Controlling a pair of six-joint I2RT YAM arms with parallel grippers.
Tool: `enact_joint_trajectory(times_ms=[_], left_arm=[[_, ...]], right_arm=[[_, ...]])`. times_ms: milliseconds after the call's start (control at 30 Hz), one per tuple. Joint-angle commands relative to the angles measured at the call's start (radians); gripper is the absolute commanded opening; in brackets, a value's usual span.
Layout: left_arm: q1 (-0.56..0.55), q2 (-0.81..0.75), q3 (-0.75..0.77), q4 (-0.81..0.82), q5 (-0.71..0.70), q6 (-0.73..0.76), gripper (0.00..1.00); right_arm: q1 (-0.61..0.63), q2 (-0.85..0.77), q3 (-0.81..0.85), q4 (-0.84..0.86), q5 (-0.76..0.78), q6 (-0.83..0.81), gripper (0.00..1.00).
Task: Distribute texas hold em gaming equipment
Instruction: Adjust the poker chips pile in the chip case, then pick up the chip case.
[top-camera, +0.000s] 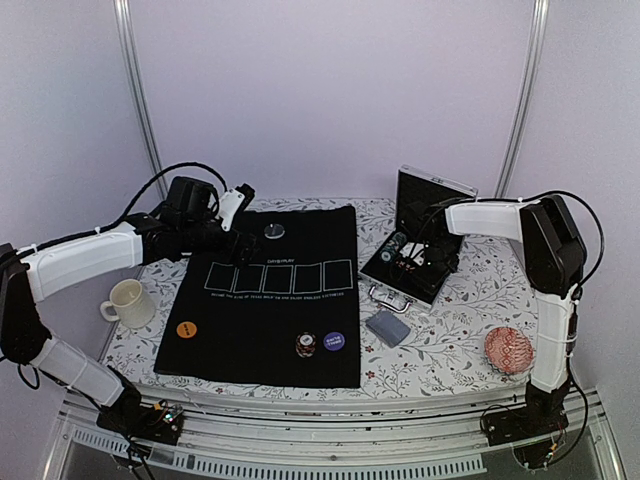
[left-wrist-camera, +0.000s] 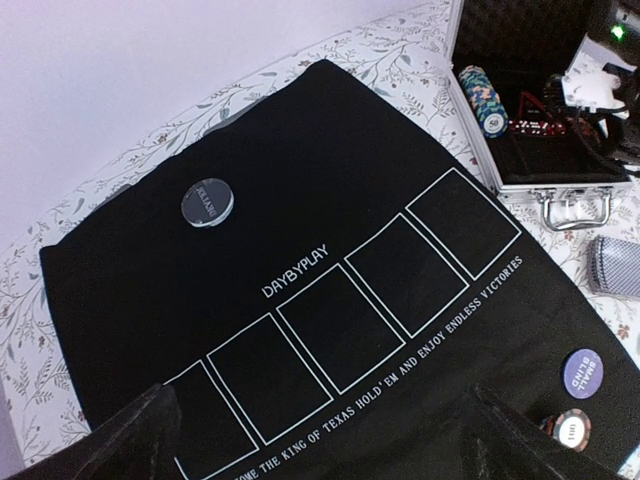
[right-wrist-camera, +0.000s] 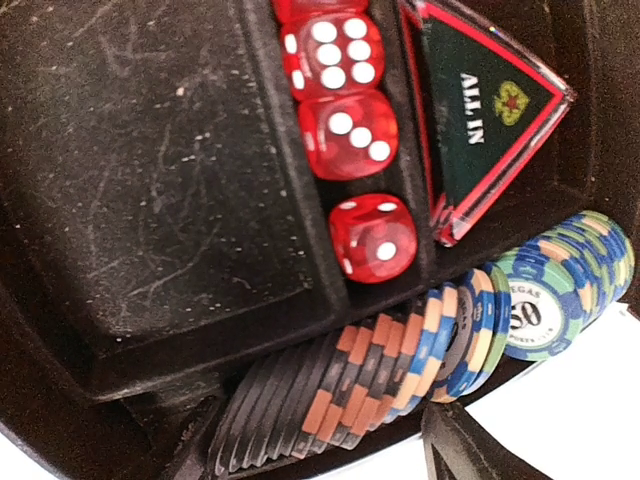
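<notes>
On the black mat (top-camera: 260, 320) lie a silver disc (top-camera: 273, 231) (left-wrist-camera: 207, 203), an orange disc (top-camera: 186, 329), a purple disc (top-camera: 334, 341) (left-wrist-camera: 582, 372) and a small chip stack (top-camera: 306, 345) (left-wrist-camera: 568, 430). A blue-grey card deck (top-camera: 388, 328) (left-wrist-camera: 615, 265) rests on the cloth beside the mat. My left gripper (top-camera: 240, 238) (left-wrist-camera: 320, 415) hovers open over the mat's far left, holding nothing. My right gripper (top-camera: 425, 262) (right-wrist-camera: 320, 445) is down in the open case (top-camera: 400, 275), its fingers straddling the row of black, orange and blue chips (right-wrist-camera: 400, 360). Whether they press on the chips is unclear.
The case also holds red dice (right-wrist-camera: 350, 130) and an ALL IN triangle (right-wrist-camera: 480, 110); its lid (top-camera: 425, 200) stands upright. A cream mug (top-camera: 128, 302) sits left of the mat, a red patterned disc (top-camera: 509, 350) at the front right.
</notes>
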Motion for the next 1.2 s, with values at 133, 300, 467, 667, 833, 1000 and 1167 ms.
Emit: enact_joint_trajectory(times_ms=[133, 300, 467, 667, 833, 1000, 1167], left_arm=[[0.018, 0.007, -0.002, -0.001, 0.013, 0.008, 0.98], [0.017, 0.007, -0.002, -0.004, 0.016, 0.01, 0.98], [0.017, 0.006, -0.002, -0.007, 0.018, 0.011, 0.98], [0.017, 0.006, -0.004, -0.008, 0.016, 0.014, 0.98], [0.017, 0.007, -0.004, -0.008, 0.016, 0.015, 0.98], [0.017, 0.01, -0.003, -0.009, 0.017, 0.016, 0.98], [0.017, 0.009, -0.004, -0.009, 0.017, 0.016, 0.98]], right_arm=[[0.006, 0.015, 0.035, 0.043, 0.04, -0.014, 0.7], [0.0, 0.027, 0.05, 0.06, 0.036, -0.035, 0.71], [-0.008, 0.038, 0.054, 0.074, -0.006, -0.058, 0.7], [-0.021, 0.045, 0.03, 0.096, -0.082, -0.079, 0.62], [-0.023, 0.059, 0.001, 0.073, -0.056, -0.058, 0.58], [-0.032, 0.071, -0.021, 0.079, -0.02, -0.042, 0.58], [-0.033, 0.085, -0.008, 0.078, -0.027, -0.037, 0.47]])
